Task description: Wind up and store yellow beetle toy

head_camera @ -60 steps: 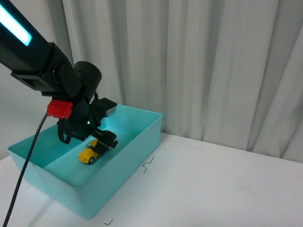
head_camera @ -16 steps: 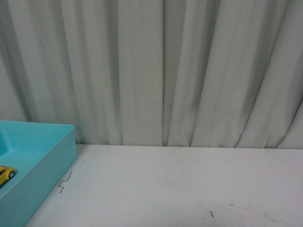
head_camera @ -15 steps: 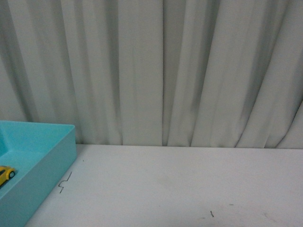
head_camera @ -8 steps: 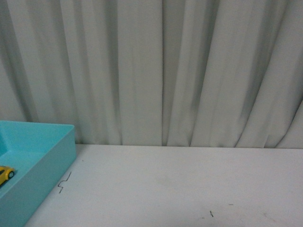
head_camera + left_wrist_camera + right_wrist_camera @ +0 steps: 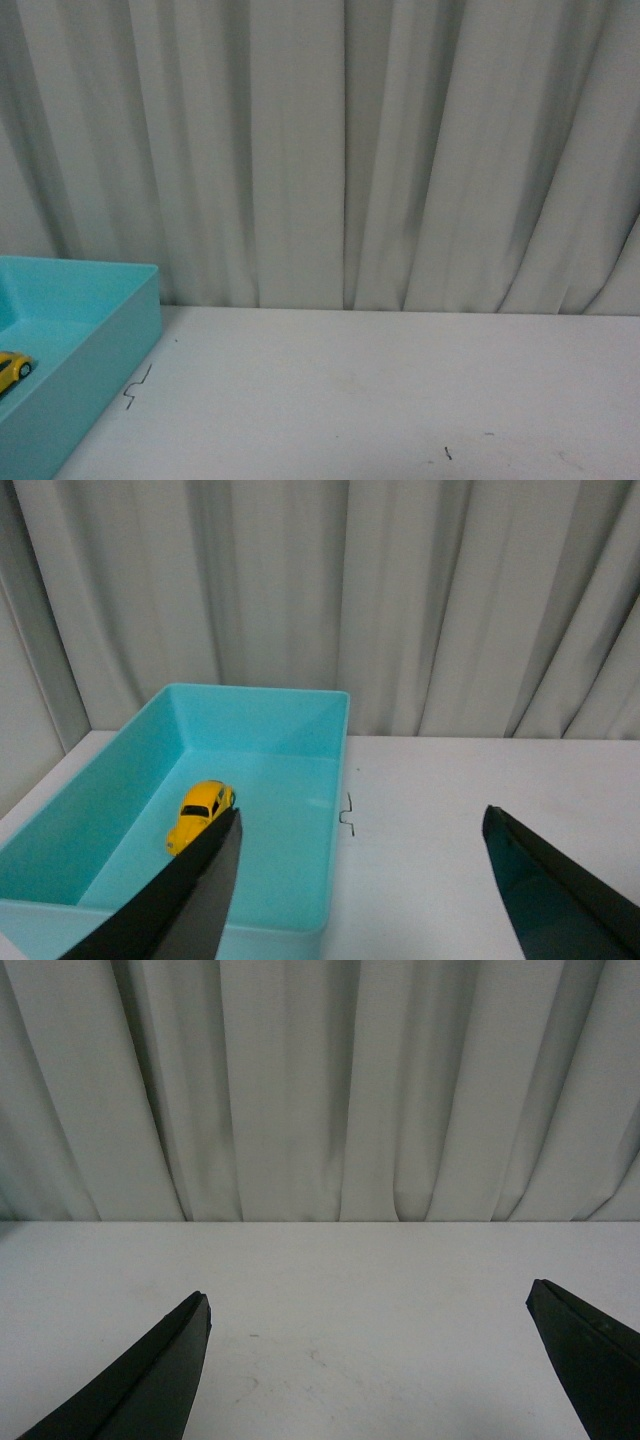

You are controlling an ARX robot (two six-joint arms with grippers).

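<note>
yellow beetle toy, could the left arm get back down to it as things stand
Probably yes. The yellow beetle toy lies alone in the open-topped teal bin, and the left tool hangs open away from it with nothing between them.

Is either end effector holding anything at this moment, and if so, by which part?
Nothing is held. The left end effector and the right end effector are both open and empty; the yellow beetle toy lies free inside the turquoise bin.

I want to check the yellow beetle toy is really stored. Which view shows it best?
The left wrist view: the yellow beetle toy lies on the floor of the teal bin, partly hidden by the claw. The front view shows only a sliver of it at the frame edge. The right wrist view misses it.
</note>
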